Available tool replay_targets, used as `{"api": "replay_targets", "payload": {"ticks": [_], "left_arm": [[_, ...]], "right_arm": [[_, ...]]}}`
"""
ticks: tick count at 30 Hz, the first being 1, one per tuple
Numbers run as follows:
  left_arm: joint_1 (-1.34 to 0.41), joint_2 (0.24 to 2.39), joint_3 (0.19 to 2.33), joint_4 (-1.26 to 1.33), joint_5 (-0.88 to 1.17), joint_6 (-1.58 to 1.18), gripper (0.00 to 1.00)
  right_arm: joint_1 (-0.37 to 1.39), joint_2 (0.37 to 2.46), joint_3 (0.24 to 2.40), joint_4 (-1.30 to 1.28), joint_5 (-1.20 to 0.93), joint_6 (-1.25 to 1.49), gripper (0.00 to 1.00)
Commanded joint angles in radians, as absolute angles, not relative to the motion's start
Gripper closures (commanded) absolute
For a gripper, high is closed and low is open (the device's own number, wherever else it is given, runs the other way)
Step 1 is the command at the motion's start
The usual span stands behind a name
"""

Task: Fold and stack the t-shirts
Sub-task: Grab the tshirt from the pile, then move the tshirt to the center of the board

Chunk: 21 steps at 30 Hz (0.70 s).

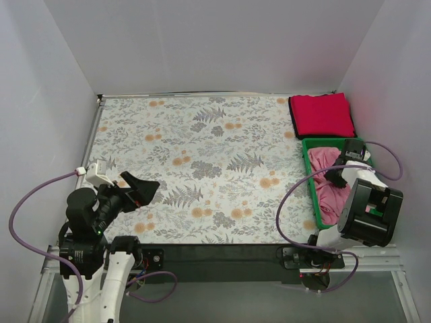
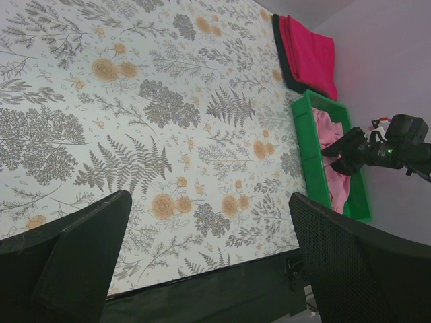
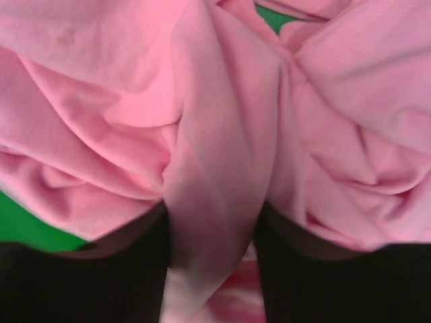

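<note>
Down inside the green bin (image 1: 308,168) at the right edge of the table, my right gripper (image 3: 212,259) is buried in the crumpled pink t-shirt (image 3: 222,128). Its two dark fingers (image 3: 81,282) stand about halfway together, and one raised fold of pink cloth fills the gap, touching both. It looks like a pinch, though I cannot tell how firm. The fold runs straight away from my wrist, along the line of the fingers and not across them, so a lift should draw that ridge upward with the rest of the shirt hanging below. The pink shirt lies as a loose heap along the bin's length, which runs from the near table edge toward the back wall; slivers of green show at its edges. Just past the bin's far end, the crimson t-shirt (image 1: 322,115) sits folded flat in the back right corner. My left gripper (image 1: 138,188) hovers over the near left of the floral table cloth (image 1: 202,155), spread wide and holding nothing, well apart from the bin. My right arm is much the nearer to the pink shirt, and I judge the next step to be carrying it left onto the open cloth.
</note>
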<state>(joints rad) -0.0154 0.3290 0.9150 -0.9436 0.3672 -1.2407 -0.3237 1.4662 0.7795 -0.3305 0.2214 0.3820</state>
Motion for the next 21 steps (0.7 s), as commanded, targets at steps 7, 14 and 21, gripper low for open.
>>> {"api": "replay_targets", "payload": {"ticks": [7, 14, 21], "left_arm": [[-0.017, 0.374, 0.905, -0.943, 0.365, -1.276, 0.02], [-0.017, 0.393, 0.925, -0.931, 0.365, -1.275, 0.02], [-0.023, 0.385, 0.945, -0.927, 0.368, -1.273, 0.02]], "right_arm": [[-0.287, 1.286, 0.851, -0.308, 0.181, 0.334, 0.99], [-0.005, 1.167, 1.136, -0.364, 0.204, 0.278, 0.99], [0.378, 1.184, 1.409, -0.37, 0.144, 0.233, 0.99]]}}
